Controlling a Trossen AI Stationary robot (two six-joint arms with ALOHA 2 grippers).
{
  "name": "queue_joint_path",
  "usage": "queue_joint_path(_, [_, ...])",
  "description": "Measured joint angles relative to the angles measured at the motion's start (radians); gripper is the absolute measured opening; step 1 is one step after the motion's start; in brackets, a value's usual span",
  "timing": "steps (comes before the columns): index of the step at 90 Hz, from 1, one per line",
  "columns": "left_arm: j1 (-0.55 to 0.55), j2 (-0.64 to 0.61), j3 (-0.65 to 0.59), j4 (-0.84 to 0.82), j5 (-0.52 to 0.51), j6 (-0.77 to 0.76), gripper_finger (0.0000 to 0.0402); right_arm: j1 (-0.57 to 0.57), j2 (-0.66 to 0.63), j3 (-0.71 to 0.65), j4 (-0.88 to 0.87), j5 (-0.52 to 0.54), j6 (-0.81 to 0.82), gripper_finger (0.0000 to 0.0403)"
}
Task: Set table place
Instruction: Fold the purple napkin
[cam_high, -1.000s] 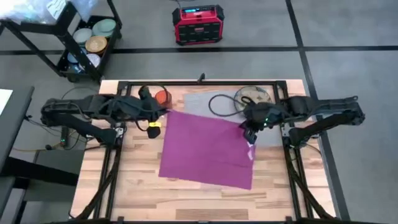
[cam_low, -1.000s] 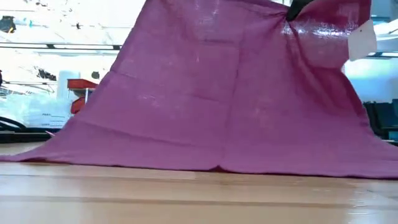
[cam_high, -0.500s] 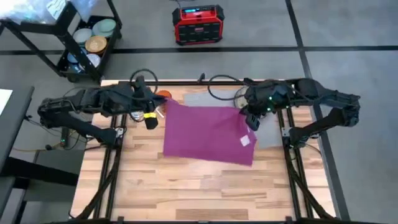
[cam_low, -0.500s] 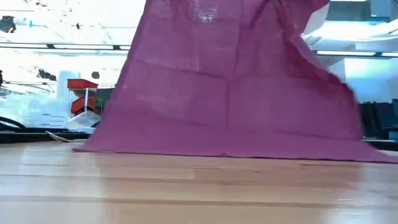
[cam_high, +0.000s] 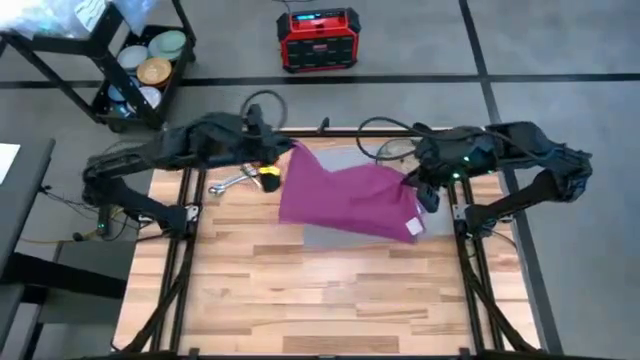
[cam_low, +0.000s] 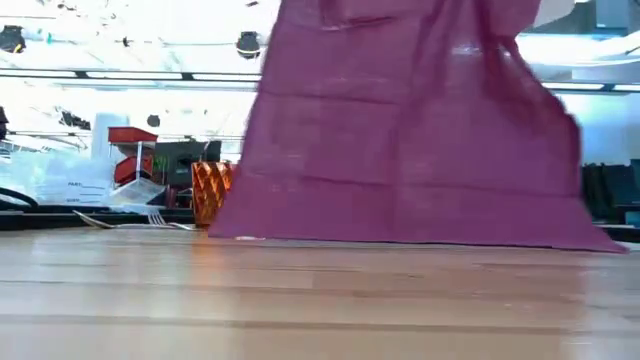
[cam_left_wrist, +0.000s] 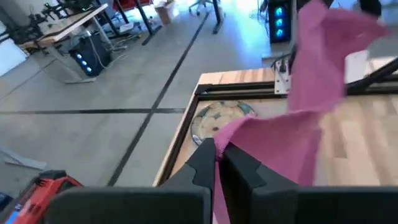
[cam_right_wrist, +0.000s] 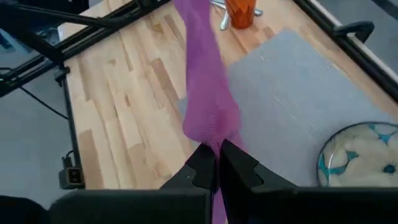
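Note:
The magenta napkin (cam_high: 350, 195) hangs between my two grippers over the grey mat (cam_high: 335, 238), which lies on the table (cam_high: 300, 300). Its lower edge (cam_low: 400, 240) reaches the surface. My left gripper (cam_high: 275, 160) is shut on its left upper corner and my right gripper (cam_high: 420, 190) on its right upper corner. The orange cup (cam_low: 210, 192) stands behind the napkin's left side. Steel cutlery (cam_high: 232, 182) lies on the wood left of the mat. The patterned plate (cam_right_wrist: 360, 155) sits on the mat's far right part. My left gripper pinches a bunched corner of the napkin (cam_left_wrist: 233, 134) between its two fingers. The cloth runs slack from there toward the other arm. My right gripper pinches the opposite upper corner (cam_right_wrist: 211, 134) between its fingers, and the cloth hangs below with its bottom edge on the mat.
A white tag (cam_high: 413, 228) hangs at the napkin's right corner. Black cables (cam_high: 385, 135) loop over the table's far edge. Bare planks fill the near half of the table. Off the table stand a red box (cam_high: 318, 38) and a cart with bowls (cam_high: 150, 60).
Both grippers have risen and gone toward the table's far edge with the napkin. The cloth, already held up a second ago, still hangs between them, its lower edge drawn across the wood toward the mat. The cup and cutlery have come into view.

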Motion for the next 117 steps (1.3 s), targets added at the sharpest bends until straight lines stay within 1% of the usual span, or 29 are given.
queue_joint_path(18, [0.094, 0.144, 0.158, -0.001, 0.009, 0.086, 0.0000, 0.132, -0.007, 0.000, -0.036, 0.036, 0.119, 0.0000])
queue_joint_path(31, [0.176, 0.209, 0.221, 0.010, 0.102, 0.097, 0.0000, 0.239, -0.001, 0.000, -0.034, 0.086, 0.199, 0.0000])
queue_joint_path(45, [0.234, 0.264, 0.274, 0.105, 0.222, 0.091, 0.0000, 0.319, 0.002, 0.000, -0.032, 0.136, 0.259, 0.0000])
queue_joint_path(51, [0.243, 0.292, 0.313, 0.139, 0.259, 0.081, 0.0000, 0.334, 0.002, 0.016, -0.041, 0.139, 0.267, 0.0000])
queue_joint_path(57, [0.245, 0.326, 0.370, 0.151, 0.273, 0.084, 0.0000, 0.344, 0.002, 0.042, -0.055, 0.139, 0.270, 0.0000])
queue_joint_path(72, [0.245, 0.415, 0.529, 0.132, 0.313, 0.084, 0.0000, 0.349, 0.000, 0.114, -0.116, 0.131, 0.287, 0.0000])
queue_joint_path(80, [0.245, 0.446, 0.584, 0.127, 0.325, 0.085, 0.0000, 0.349, 0.000, 0.135, -0.125, 0.126, 0.294, 0.0000])
queue_joint_path(87, [0.246, 0.467, 0.609, 0.126, 0.348, 0.085, 0.0000, 0.349, 0.001, 0.152, -0.125, 0.118, 0.293, 0.0000])
queue_joint_path(105, [0.246, 0.480, 0.615, 0.099, 0.354, 0.101, 0.0000, 0.349, 0.020, 0.167, -0.090, 0.087, 0.274, 0.0000])
queue_joint_path(112, [0.246, 0.477, 0.616, 0.051, 0.353, 0.117, 0.0000, 0.348, 0.049, 0.166, -0.080, 0.071, 0.251, 0.0000])
queue_joint_path(117, [0.249, 0.477, 0.616, -0.015, 0.339, 0.133, 0.0000, 0.348, 0.078, 0.166, -0.076, 0.065, 0.235, 0.0000])
